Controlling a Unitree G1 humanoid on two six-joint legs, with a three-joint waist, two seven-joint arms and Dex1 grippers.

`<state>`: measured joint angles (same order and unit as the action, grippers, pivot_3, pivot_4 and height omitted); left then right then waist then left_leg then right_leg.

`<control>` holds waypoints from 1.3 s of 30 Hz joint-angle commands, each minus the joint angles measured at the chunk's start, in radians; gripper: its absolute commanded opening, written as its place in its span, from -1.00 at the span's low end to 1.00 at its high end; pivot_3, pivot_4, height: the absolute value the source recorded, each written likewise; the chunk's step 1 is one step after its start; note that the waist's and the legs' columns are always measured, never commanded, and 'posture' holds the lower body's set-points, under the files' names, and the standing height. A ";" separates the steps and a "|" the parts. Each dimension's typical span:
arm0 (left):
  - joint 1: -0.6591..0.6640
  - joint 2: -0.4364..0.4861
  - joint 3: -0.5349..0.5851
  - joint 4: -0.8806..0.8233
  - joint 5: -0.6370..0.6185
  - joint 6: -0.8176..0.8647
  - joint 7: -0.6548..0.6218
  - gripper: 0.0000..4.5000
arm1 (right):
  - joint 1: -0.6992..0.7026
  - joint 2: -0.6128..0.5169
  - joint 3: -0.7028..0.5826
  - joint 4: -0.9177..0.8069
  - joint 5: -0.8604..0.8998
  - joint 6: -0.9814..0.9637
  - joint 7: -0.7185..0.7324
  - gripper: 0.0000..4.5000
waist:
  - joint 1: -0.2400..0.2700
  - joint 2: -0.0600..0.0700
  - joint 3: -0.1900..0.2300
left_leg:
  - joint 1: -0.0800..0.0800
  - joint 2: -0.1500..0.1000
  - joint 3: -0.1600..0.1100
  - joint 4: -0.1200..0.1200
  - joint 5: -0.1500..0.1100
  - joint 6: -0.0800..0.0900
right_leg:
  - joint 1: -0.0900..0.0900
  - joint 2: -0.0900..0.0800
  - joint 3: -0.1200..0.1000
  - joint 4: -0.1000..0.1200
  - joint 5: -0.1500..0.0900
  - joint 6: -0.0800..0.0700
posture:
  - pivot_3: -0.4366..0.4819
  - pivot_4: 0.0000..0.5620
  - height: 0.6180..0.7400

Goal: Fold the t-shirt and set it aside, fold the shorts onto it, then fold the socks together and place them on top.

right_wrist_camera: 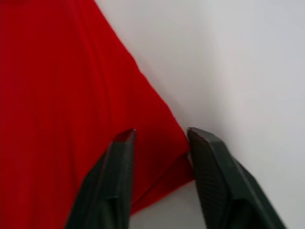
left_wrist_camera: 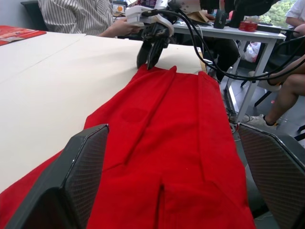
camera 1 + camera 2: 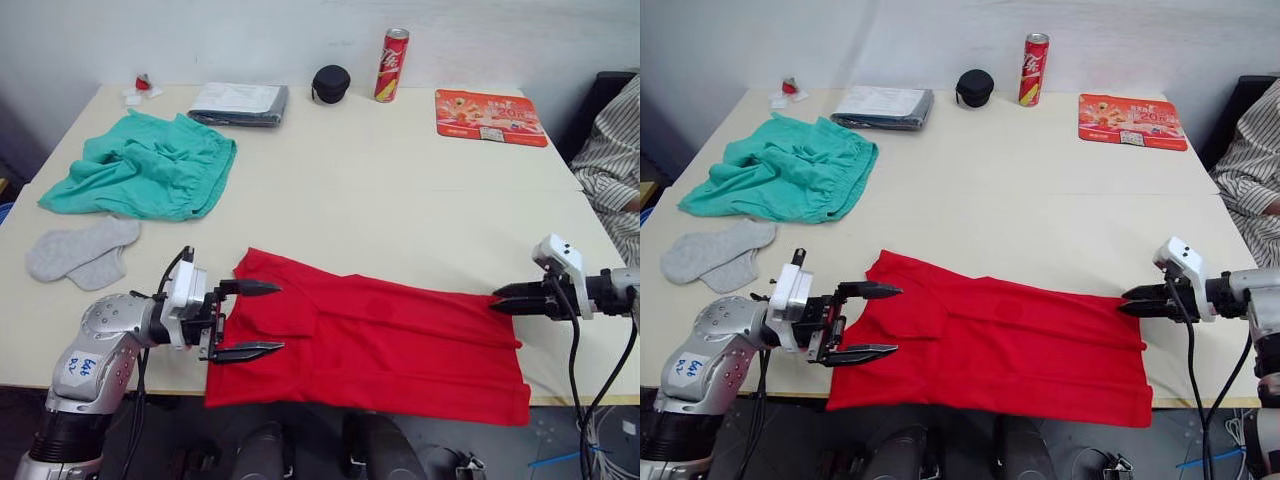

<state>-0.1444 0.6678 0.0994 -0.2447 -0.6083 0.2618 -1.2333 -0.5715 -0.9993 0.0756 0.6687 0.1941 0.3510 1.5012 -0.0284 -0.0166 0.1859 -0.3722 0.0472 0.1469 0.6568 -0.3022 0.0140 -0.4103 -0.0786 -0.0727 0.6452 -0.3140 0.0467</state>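
The red t-shirt (image 3: 380, 340) lies flat along the table's front edge, folded lengthwise into a long band. My left gripper (image 3: 280, 318) is open at the shirt's left end, both fingers over the cloth, holding nothing. My right gripper (image 3: 497, 298) is at the shirt's far right corner. In the right wrist view its fingers (image 1: 121, 157) stand a little apart over that flat corner. The teal-green shorts (image 3: 150, 165) lie crumpled at the back left. The two grey socks (image 3: 85, 252) overlap in front of them.
A folded grey cloth (image 3: 240, 102), a black pouch (image 3: 331, 83), a red can (image 3: 391, 65) and a red mat (image 3: 489, 116) line the table's far edge. A person in a striped shirt (image 3: 612, 150) sits at the right. The table's middle (image 3: 400, 210) is bare.
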 commanded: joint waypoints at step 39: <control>-0.552 -0.107 -0.156 0.622 0.248 -0.082 0.029 1.00 | 0.279 -0.114 -0.525 -0.383 0.120 0.356 -0.323 0.99 | 0.019 0.001 0.001 | -0.003 0.000 0.000 0.002 0.003 -0.002 | -0.002 0.001 -0.001 0.001 0.000 0.001 | -0.05 -0.47 1.00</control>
<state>-0.6548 0.5686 -0.0346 0.3325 -0.3975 0.2272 -1.1829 -0.3297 -1.0865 -0.3401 0.4521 0.2392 0.5213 1.2025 -0.0094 -0.0156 0.1865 -0.3748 0.0473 0.1471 0.6592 -0.2995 0.0124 -0.4121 -0.0775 -0.0738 0.6466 -0.3136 0.0475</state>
